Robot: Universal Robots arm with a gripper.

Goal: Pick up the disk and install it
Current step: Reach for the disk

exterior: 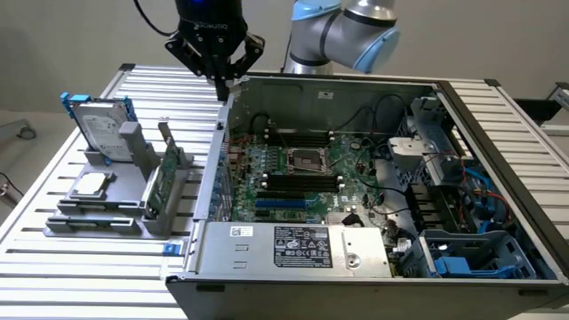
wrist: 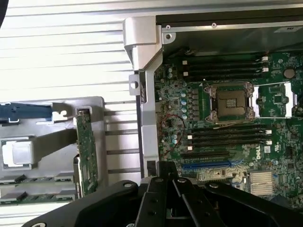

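The disk (exterior: 100,127), a silver-grey drive with a white label and blue carrier rails, stands upright in the grey holder (exterior: 111,200) at the exterior view's left. Its blue rail (wrist: 23,112) shows edge-on in the wrist view. My gripper (exterior: 218,90) hangs shut and empty above the back left corner of the open computer case (exterior: 374,200), to the right of the disk and well above it. The black fingers (wrist: 165,182) are pressed together over the case's left wall.
A green circuit card (exterior: 160,180) stands upright in the holder beside the case wall, and a small square silver chip (exterior: 93,185) lies flat in front of the disk. The case holds the motherboard (exterior: 302,173), cables and blue drive bays (exterior: 462,263) at its right.
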